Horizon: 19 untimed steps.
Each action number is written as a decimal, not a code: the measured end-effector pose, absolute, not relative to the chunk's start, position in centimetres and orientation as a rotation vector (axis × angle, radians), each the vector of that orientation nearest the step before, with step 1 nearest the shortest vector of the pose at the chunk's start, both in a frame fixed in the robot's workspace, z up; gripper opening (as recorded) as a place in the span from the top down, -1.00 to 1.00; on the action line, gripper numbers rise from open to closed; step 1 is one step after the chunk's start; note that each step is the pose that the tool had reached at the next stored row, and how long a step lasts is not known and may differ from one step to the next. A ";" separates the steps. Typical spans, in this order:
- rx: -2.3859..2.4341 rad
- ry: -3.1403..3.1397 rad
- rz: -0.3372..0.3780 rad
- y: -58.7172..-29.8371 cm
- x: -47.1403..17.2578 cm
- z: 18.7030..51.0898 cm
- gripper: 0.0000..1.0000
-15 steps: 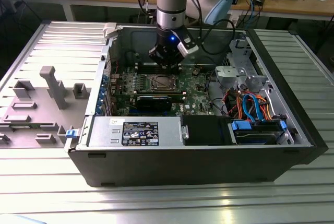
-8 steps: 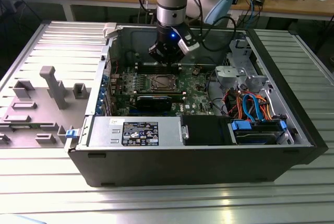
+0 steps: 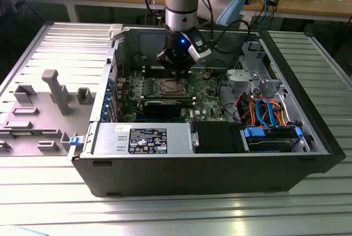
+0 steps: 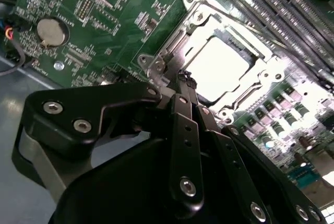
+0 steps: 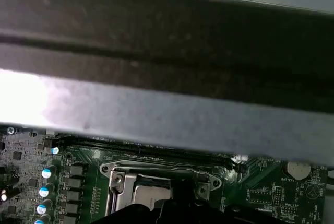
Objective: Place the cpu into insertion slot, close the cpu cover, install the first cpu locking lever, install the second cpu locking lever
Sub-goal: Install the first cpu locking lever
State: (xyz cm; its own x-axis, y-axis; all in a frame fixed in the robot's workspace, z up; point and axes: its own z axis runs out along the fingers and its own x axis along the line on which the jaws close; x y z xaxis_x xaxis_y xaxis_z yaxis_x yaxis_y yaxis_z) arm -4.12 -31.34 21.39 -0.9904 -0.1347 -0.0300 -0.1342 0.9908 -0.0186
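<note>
The cpu (image 4: 219, 70) lies flat in the insertion slot (image 3: 170, 87), its pale silvery face glaring under the light. The silvery cpu cover (image 4: 206, 12) lies down over it, framing the chip through its window. My gripper (image 4: 183, 78) is shut, its two black fingers pressed together with nothing between them. Their tips hover at the socket's corner beside a screw post (image 4: 156, 66). In the exterior view the gripper (image 3: 177, 66) hangs inside the open computer case just behind the socket. In the first wrist view the slot's metal frame (image 5: 125, 179) lies below the case wall.
A grey power-supply box (image 3: 143, 137) lines the case's front edge, and a black expansion card (image 3: 165, 106) lies just in front of the socket. Memory slots (image 4: 282, 10) and a coin battery (image 4: 52, 32) flank it. A drive cage with cables (image 3: 264, 109) stands at the exterior view's right.
</note>
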 end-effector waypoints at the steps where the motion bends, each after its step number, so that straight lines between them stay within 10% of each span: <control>1: -0.206 3.104 -0.035 -31.5 -4.1 21.4 0.79; 19: -0.190 3.106 -0.071 -33.0 -4.1 23.0 0.79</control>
